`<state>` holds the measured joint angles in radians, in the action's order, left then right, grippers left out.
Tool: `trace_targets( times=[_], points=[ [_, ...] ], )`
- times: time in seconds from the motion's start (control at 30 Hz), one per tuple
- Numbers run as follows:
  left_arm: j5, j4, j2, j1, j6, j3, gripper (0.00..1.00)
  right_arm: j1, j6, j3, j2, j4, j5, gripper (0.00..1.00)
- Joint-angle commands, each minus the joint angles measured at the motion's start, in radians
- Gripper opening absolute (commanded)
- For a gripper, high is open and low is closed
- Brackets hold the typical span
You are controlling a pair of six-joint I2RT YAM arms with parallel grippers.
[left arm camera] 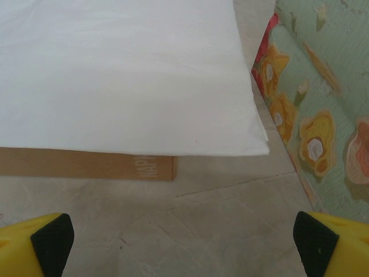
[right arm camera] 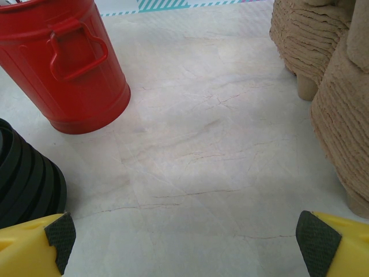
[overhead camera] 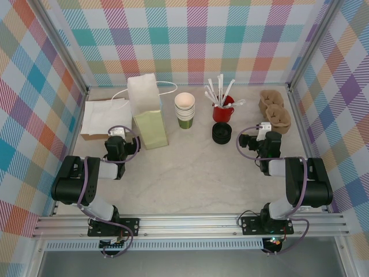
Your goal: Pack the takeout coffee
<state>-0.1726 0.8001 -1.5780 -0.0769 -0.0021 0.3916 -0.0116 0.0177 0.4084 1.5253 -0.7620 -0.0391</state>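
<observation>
Pale marbled tabletop [overhead camera: 190,173], plaid walls on three sides. The left gripper [left arm camera: 183,245] has its jaws spread wide with nothing between them. It faces a pile of white napkins [left arm camera: 121,75] on a brown box [left arm camera: 86,164], with a floral paper bag [left arm camera: 323,115] just to its right. The right gripper [right arm camera: 184,242] is likewise released and empty, with bare table ahead. The black lids [right arm camera: 23,179] sit close on its left, the red mug [right arm camera: 69,63] stands beyond them, and the pulp carriers [right arm camera: 334,104] are on its right. Another item is the top cup [overhead camera: 184,101] of the green stack. It stands lidless at mid-back, between bag and mug, well apart from both grippers. Judgement: it is light, with a thin paper wall that dents under a hard squeeze, so hold it gently around the body just under the rolled rim. Being nested, it may drag the next cup up with it. The lids look stiff and slick, so take one by its edge. Counts: one bag, one mug holding several white sticks, one napkin pile, one box. There is one cup stack, its number too small to read, and one lid stack of roughly five ribs. There is one nest of carriers, its layers uncountable.
</observation>
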Motion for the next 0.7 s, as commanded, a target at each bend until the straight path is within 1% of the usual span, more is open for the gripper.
trace_targets(
  times=[0.0,0.07,0.13,0.23,0.3,0.4,0.47,0.53,0.57,0.67],
  points=[
    [0.003,0.027,0.02,-0.005,0.014,0.017,1.0,0.004,-0.007,0.019,-0.001,-0.019,-0.022,1.0],
    [-0.031,-0.007,0.063,-0.004,0.0,0.017,1.0,0.004,0.0,0.038,-0.025,0.033,-0.01,1.0],
    [-0.062,-0.093,0.152,-0.004,-0.012,0.024,1.0,0.004,0.001,0.073,-0.085,0.157,0.001,1.0],
    [-0.09,-0.228,0.302,-0.004,-0.025,0.031,1.0,0.004,0.032,0.066,-0.195,0.233,0.051,1.0],
    [-0.11,-0.331,0.403,-0.005,-0.041,0.039,1.0,0.004,0.065,0.083,-0.267,0.332,0.075,1.0],
    [-0.162,-0.518,0.554,-0.004,-0.119,0.068,1.0,0.004,0.132,0.128,-0.363,0.505,0.082,1.0],
    [-0.178,-0.638,0.645,-0.004,-0.2,0.09,1.0,0.005,0.158,0.178,-0.407,0.628,0.054,1.0],
    [-0.175,-0.803,0.722,-0.004,-0.305,0.149,1.0,0.007,0.196,0.25,-0.434,0.772,0.042,1.0],
    [-0.16,-0.872,0.749,-0.004,-0.335,0.178,1.0,0.007,0.213,0.291,-0.437,0.839,0.041,1.0],
    [-0.061,-1.051,0.8,-0.005,-0.403,0.281,1.0,0.008,0.259,0.433,-0.421,1.044,-0.01,1.0]
  ],
)
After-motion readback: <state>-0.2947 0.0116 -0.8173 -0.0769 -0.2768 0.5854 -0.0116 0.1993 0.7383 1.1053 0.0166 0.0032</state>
